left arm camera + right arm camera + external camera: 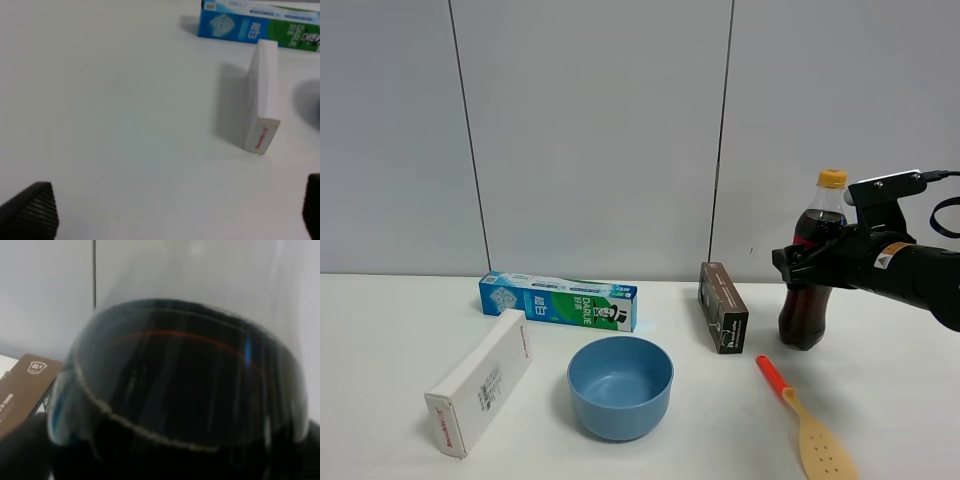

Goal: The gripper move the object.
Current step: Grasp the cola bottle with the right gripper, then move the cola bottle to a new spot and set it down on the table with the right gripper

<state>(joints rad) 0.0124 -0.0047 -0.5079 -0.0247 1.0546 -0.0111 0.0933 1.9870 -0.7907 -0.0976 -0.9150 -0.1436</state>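
Note:
The cola bottle (805,318), with a yellow-orange cap and dark cola, stands upright on the white table at the right. My right gripper (810,262), the black end of the arm with a yellow sticker, is closed around the bottle's middle at label height. In the right wrist view the bottle (185,380) fills the frame right up against the camera, with dark fingers at both lower corners. My left gripper (170,210) is open and empty over bare table; only its fingertips (30,210) show. It is out of the exterior high view.
A blue bowl (620,385) sits front centre. A white box (480,380) (262,95) lies at the left, a toothpaste box (558,300) (260,25) behind it. A brown box (723,306) (25,390) stands left of the bottle. A red-handled spatula (805,420) lies in front of it.

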